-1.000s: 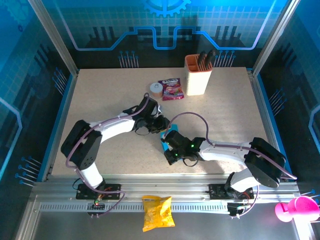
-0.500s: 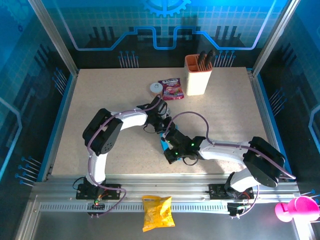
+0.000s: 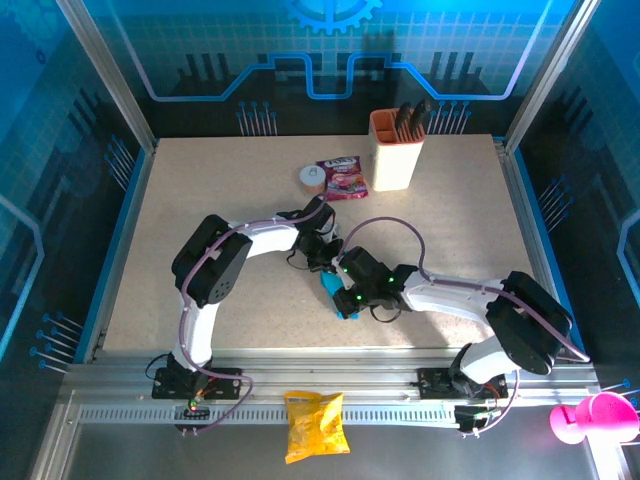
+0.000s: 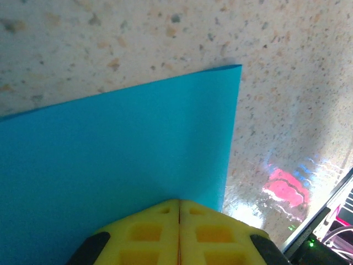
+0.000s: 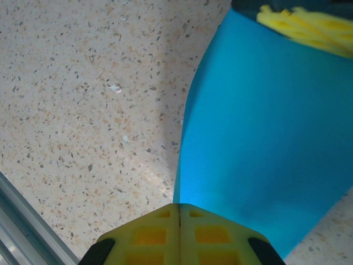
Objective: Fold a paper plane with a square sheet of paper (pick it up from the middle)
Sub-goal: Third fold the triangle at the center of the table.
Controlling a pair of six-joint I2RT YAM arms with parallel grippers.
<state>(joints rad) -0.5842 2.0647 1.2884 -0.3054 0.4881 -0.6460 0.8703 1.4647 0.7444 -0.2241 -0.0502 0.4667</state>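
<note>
Between the middle of the surface (image 3: 200, 210) and its near edge: the square sheet of paper (image 3: 345, 308), caught between the two arms' tips.
Paper's look: bright cyan-blue, matte, unmarked, with one sharp corner and straight edges in the left wrist view.
Paper's lie: in the right wrist view it bows up off the speckled top and throws a shadow beside its curved edge.
Left pincer (image 4: 179, 201): clenched, yellow pads pressed together on the sheet's edge.
Right pincer (image 5: 180, 207): clenched on the opposite edge.
</note>
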